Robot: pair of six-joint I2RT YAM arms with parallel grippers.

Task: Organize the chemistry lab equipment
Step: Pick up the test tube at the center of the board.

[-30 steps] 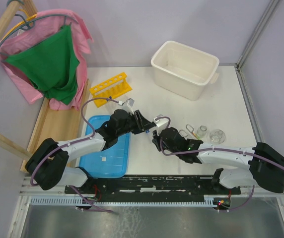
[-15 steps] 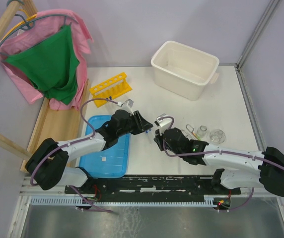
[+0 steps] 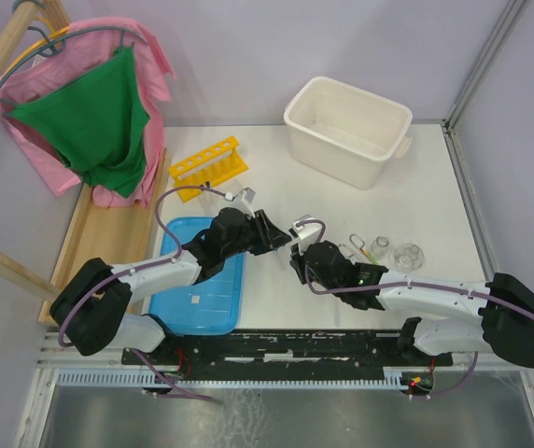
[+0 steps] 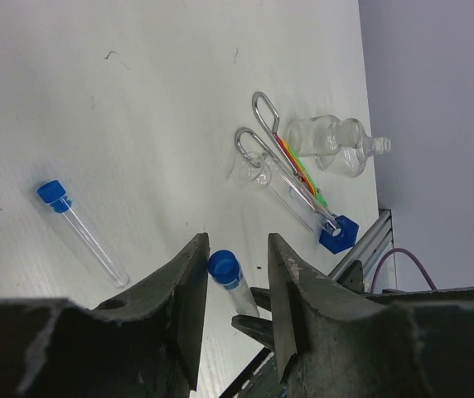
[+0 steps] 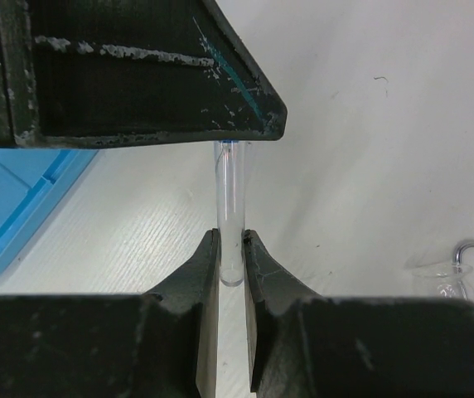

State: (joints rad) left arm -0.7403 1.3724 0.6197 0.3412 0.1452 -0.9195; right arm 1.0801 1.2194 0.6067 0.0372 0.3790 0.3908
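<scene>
I'm pinching a blue-capped tube (image 5: 230,199) in the right gripper (image 5: 231,242), jaws closed on its bare end, well nearside and right of the yellow rack (image 3: 208,166). The left gripper (image 4: 235,249) is straddling the cap (image 4: 223,266), jaws apart, prob. not touching. I'm judging it light, slick and breakable, so gripping near the bare end, gently.

One clear blue-capped tube (image 5: 230,186) is pinched at its clear end by the right hand (image 5: 230,238). A second tube (image 4: 82,234) lies flat on the bench (image 4: 137,99) — apart from the metal tongs (image 4: 305,196) and two glass flasks (image 4: 353,153), which are clustered together. The yellow rack (image 3: 208,166) stands far left.
</scene>
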